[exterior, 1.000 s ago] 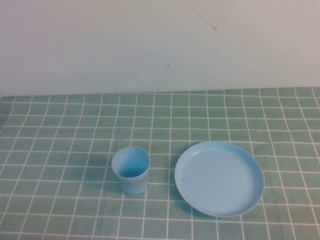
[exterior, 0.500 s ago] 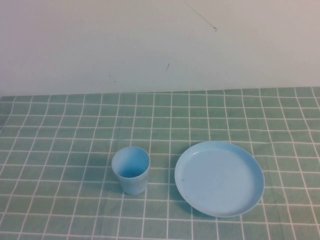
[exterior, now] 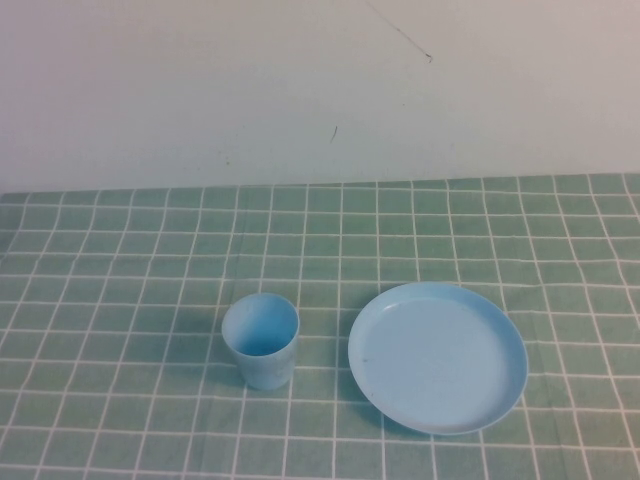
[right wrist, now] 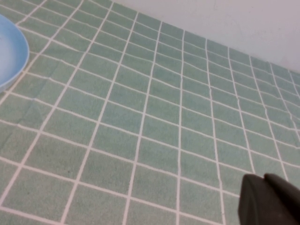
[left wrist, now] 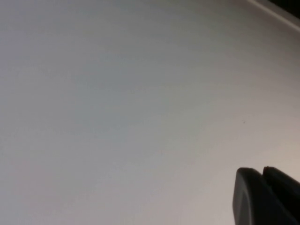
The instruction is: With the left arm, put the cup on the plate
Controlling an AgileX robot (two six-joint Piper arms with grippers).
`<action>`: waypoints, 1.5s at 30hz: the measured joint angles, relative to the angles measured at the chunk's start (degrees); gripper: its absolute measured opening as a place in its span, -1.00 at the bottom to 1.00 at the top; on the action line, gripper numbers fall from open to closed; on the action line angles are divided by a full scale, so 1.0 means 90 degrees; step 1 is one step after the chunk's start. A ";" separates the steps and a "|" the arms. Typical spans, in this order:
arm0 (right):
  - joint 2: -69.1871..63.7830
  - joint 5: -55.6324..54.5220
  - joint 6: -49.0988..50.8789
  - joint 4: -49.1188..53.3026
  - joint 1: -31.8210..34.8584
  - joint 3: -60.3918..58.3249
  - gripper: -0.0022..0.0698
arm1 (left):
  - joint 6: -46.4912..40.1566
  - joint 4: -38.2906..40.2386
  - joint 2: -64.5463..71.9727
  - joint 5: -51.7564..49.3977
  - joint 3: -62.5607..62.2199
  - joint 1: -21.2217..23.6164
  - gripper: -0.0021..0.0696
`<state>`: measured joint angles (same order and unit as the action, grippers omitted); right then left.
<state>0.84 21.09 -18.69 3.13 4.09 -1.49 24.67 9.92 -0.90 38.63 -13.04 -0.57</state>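
With both pincers off the high view, both empty, my left pincer faces blank wall, cup upright lower-left of the plate, unlifted.

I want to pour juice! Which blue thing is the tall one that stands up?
The cup, left of the flat plate. The left gripper faces a blank wall; the right gripper hovers over the tablecloth.
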 joint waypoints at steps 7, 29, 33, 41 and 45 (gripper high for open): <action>0.0000 0.0000 0.0000 0.0000 0.0000 0.0000 -0.95 | -0.1078 0.0002 0.1078 -0.3155 -0.2586 0.0000 -0.89; 0.0000 0.0000 -0.0004 0.0000 0.0000 0.0000 -0.95 | -0.2707 0.2090 0.5873 -1.0121 -0.4305 0.0000 -0.86; 0.0000 0.0000 -0.0004 0.0000 0.0000 0.0000 -0.95 | -0.3010 0.2120 0.7119 -1.0738 -0.4825 0.0000 -0.69; 0.0000 0.0000 -0.0004 0.0000 0.0000 0.0000 -0.95 | -0.3254 0.2192 0.8879 -1.0611 -0.5595 -0.0460 0.21; 0.0000 0.0000 -0.0014 0.0000 0.0000 0.0000 -0.95 | -0.3099 0.1859 0.9613 -1.0508 -0.5970 -0.1059 0.30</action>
<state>0.84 21.09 -18.82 3.13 4.09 -1.49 -3.23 26.64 85.61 -55.94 -66.77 -10.10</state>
